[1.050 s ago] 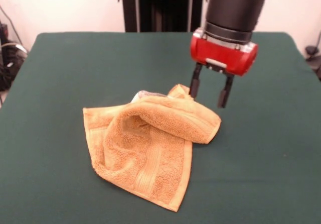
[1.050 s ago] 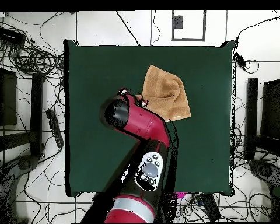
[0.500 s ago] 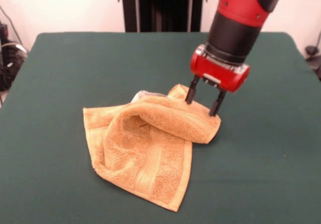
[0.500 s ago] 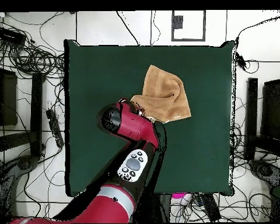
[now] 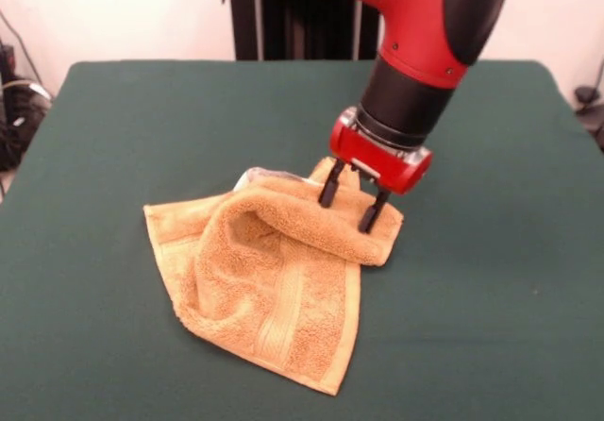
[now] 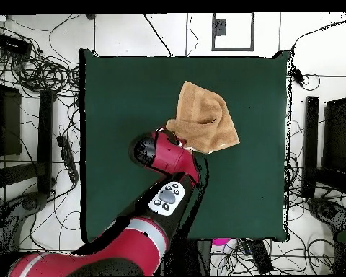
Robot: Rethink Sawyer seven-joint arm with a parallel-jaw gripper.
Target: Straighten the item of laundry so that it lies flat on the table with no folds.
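Orange-tan terry makes up the one towel (image 5: 274, 270) on the table (image 5: 142, 109), and it sits a little left of the front view's centre, reaching down toward the lower edge. It is not flat: a thick rolled fold arches across its upper part, a flap spreads out to the left, and a longer flap hangs toward the bottom of the frame with one woven border band running down it. A small pale patch shows at the towel's upper edge, just left of the gripper; whether it is a tag cannot be made out.

One red and black arm comes down from the upper right of the front view, tilted so that its gripper (image 5: 349, 206) meets the right end of the rolled fold. Two dark fingers (image 5: 328, 189) are visible, spread apart, both with their tips pressed onto the terry, and a strip of towel lies between them.

In the overhead view the towel (image 6: 208, 119) lies right of the table's (image 6: 118, 94) middle, in the upper half, with the arm's red wrist covering its lower left corner. Dark green cloth covers the whole tabletop.
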